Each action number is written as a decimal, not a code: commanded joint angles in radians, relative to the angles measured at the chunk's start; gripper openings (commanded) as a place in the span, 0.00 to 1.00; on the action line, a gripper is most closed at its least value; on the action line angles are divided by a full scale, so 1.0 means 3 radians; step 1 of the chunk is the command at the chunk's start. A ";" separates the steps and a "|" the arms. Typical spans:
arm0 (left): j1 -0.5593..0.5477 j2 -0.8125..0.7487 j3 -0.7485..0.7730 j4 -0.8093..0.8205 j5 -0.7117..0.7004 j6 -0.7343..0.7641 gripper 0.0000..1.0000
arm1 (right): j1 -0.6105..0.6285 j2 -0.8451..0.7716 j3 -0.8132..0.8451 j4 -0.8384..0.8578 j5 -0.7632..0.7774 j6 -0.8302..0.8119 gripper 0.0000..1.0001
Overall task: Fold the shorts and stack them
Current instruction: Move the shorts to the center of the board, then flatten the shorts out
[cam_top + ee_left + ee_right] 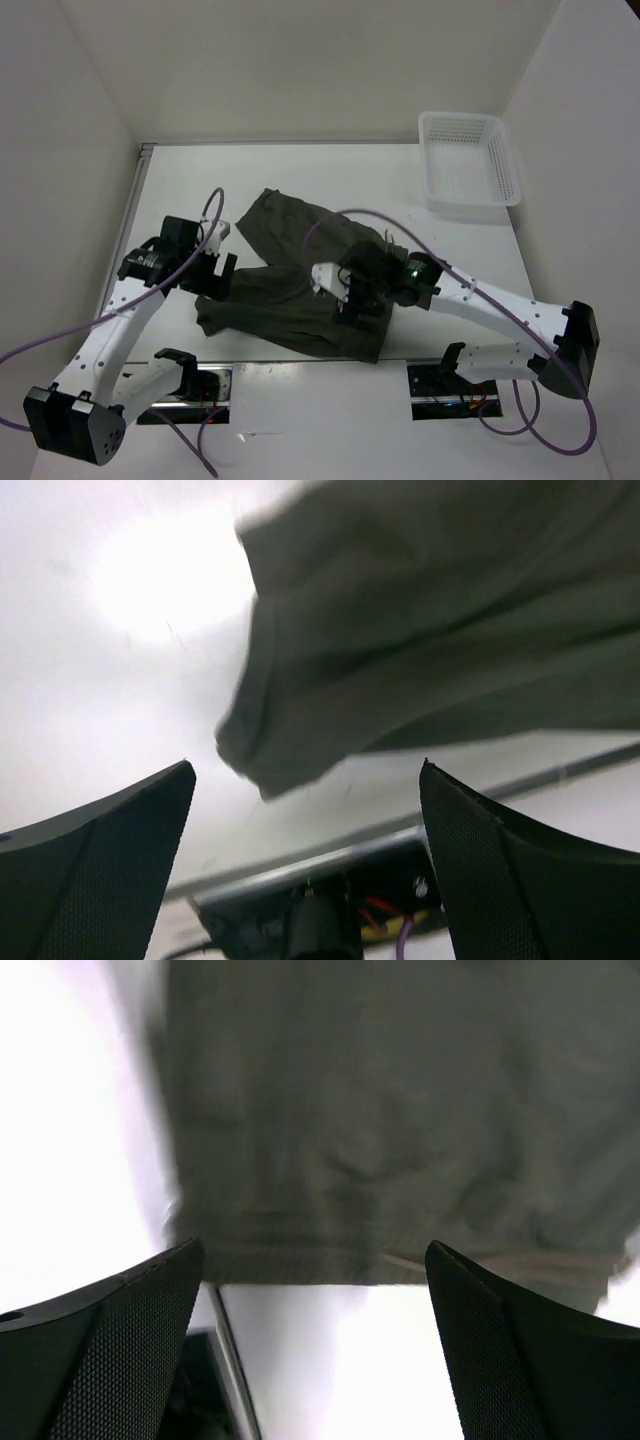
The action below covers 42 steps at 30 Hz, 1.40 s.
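The dark olive-green shorts (300, 290) lie rumpled and partly spread on the white table (200, 190), near its front edge. My left gripper (216, 280) is open and empty at the shorts' left edge. In the left wrist view a cloth corner (400, 640) hangs just ahead of the open gripper (307, 770), not between the fingers (110, 860). My right gripper (346, 300) is open and empty, well above the shorts' near right part. In the right wrist view the shorts (400, 1110) fill the top, and their hem lies level with the tips of the open gripper (315, 1250).
A white mesh basket (470, 165) stands at the back right of the table. White walls close in the left, back and right. A metal strip (330, 840) runs along the table's front edge. Purple cables (350, 215) loop over both arms.
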 commanded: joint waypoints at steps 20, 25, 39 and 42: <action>0.0052 0.4471 0.4102 0.0965 0.0769 0.0006 1.00 | -0.2487 0.1627 0.0679 0.1040 0.0894 0.2089 0.78; 0.0052 0.4552 0.3978 0.1110 0.1004 0.0006 1.00 | -0.2488 0.1903 0.0710 0.1005 0.0710 0.2094 0.78; 0.0052 0.5069 0.4239 0.0981 0.1408 0.0006 0.55 | -0.2672 0.2450 0.0781 0.0964 0.0019 0.2416 0.47; 0.0052 0.4993 0.4143 0.0981 0.1439 0.0006 0.05 | -0.2672 0.2486 0.0970 0.0994 0.0019 0.2416 0.17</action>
